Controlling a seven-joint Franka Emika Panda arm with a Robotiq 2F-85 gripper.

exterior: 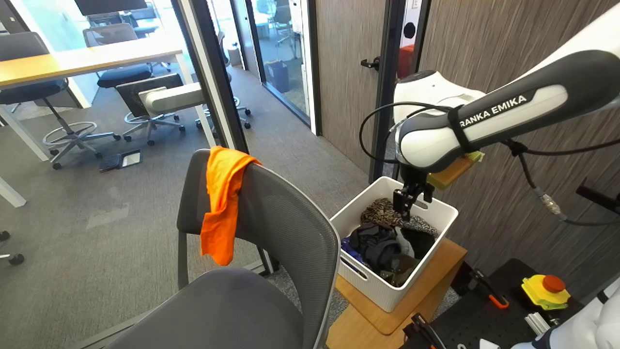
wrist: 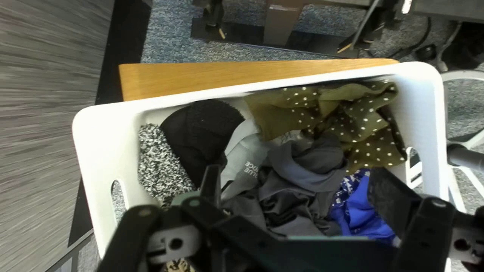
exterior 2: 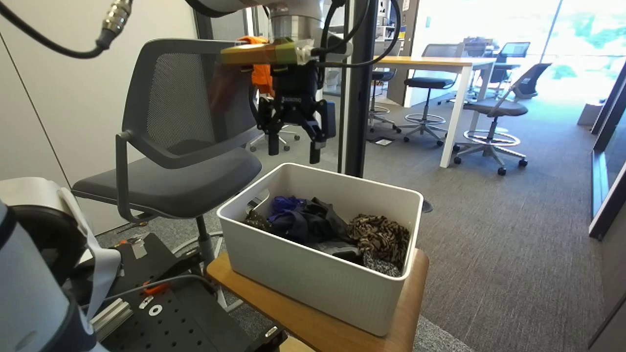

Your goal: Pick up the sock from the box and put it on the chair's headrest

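The sock, a speckled black-and-white fabric, lies in the box at its wall in both exterior views (exterior: 419, 224) (exterior 2: 381, 265) and in the wrist view (wrist: 160, 162). The white open-topped box (exterior: 370, 289) (exterior 2: 313, 281) (wrist: 104, 139) stands on a wooden stand. My gripper (exterior: 414, 199) (exterior 2: 294, 150) (wrist: 297, 189) is open and empty above the box, with its fingers apart. In the wrist view the sock lies left of the jaws, partly hidden by the left finger. The chair's headrest (exterior: 296, 195) (exterior 2: 195, 46) is the dark grey back's curved top edge.
An orange cloth (exterior: 224, 208) (exterior 2: 262, 78) hangs over the headrest. The box also holds dark clothes (exterior: 375, 245), a leopard-print cloth (exterior 2: 379, 237), a blue cloth (wrist: 361, 206) and an olive dotted cloth (wrist: 363, 128). A wooden wall (exterior: 489, 208) and a glass partition post (exterior 2: 356, 107) stand nearby.
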